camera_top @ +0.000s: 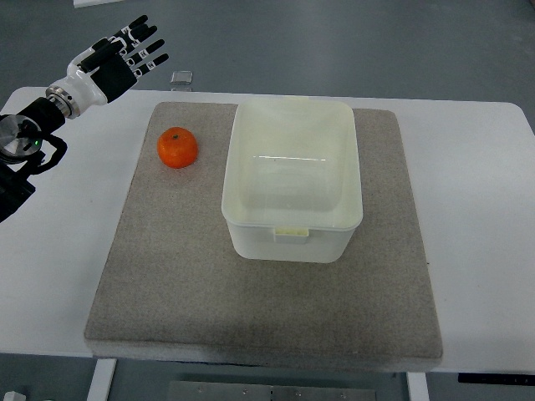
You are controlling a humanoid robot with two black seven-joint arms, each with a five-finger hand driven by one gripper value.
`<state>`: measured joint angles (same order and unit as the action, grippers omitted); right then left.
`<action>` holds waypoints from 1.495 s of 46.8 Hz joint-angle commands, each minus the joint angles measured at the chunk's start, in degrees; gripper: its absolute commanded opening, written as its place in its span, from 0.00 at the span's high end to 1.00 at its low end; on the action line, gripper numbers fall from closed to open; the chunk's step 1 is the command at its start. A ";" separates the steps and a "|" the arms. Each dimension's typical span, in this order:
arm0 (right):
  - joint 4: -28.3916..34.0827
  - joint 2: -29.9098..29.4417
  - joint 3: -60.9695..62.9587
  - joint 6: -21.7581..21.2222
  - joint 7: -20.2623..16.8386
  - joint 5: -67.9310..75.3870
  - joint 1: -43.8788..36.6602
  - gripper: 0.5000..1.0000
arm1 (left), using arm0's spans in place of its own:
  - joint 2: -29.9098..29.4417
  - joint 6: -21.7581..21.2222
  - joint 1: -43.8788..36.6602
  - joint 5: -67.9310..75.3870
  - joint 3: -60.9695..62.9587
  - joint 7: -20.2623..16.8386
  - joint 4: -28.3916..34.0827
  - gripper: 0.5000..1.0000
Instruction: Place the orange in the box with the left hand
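Orange: an orange sits on a grey felt mat, near the mat's far left corner, with its small dark stem dimple facing up.
Orange and box: the fruit lies just left of a white plastic box, apart from its wall and level with the box's far half.
Box: open-topped and upright on the middle of the mat, with nothing visible inside; a small tab shows on its near rim.
Orange and hand: the left hand hangs up and to the left of the orange, well apart from it, past the mat's far left corner and over the tabletop's far edge.
Hand pose: black fingers are stretched out and fanned apart, holding nothing, pointing toward the upper right; the white back of the hand runs into a silver wrist.
Arm: the dark forearm enters from the picture's left edge, over the tabletop's left corner.
Tabletop: the white tabletop carries the mat; a small clear object lies at its far edge, just right of the fingertips.
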<state>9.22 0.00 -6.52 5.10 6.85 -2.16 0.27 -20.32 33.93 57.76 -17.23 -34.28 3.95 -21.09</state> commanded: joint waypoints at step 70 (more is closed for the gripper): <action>0.01 0.00 0.01 0.00 0.00 0.05 0.00 0.14 | -11.85 -1.14 1.83 91.83 0.00 -18.71 -21.36 0.03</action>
<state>9.23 0.00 -6.50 5.10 6.86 -2.15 0.25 -32.26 33.41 59.67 69.84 -34.22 -13.37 -42.28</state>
